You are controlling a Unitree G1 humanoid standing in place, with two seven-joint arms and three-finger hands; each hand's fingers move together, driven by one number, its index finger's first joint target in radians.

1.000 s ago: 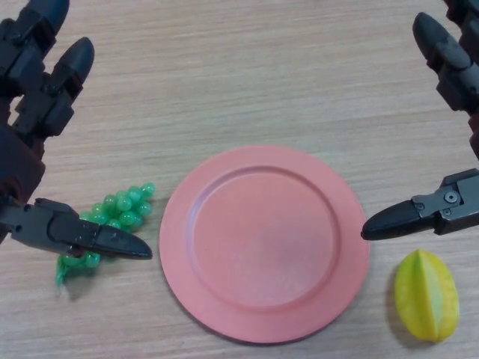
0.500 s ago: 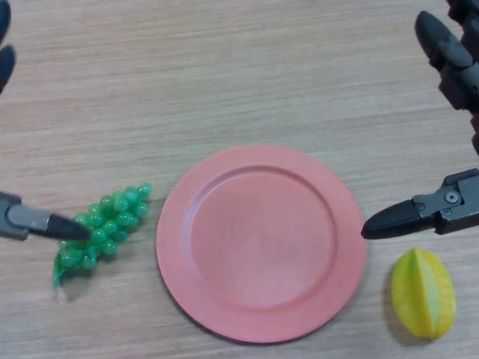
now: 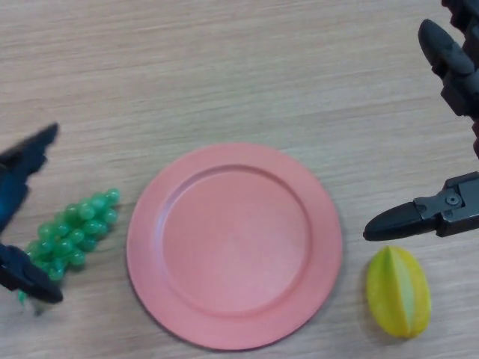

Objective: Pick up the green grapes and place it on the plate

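A bunch of green grapes (image 3: 71, 233) lies on the wooden table, just left of a round pink plate (image 3: 234, 243) that has nothing on it. My left hand (image 3: 21, 217) shows at the left edge, with one finger above the bunch and the thumb over its lower end. The fingers stand spread around the grapes without closing on them. My right hand (image 3: 447, 134) hangs open at the right edge, its thumb pointing toward the plate's rim.
A yellow starfruit (image 3: 398, 292) lies at the lower right, beside the plate and just under my right thumb. Bare wooden table (image 3: 224, 67) stretches behind the plate.
My left hand has swung out to the left edge and now brackets the grapes. Plate, grapes and starfruit sit further left in view. The right hand holds its place.
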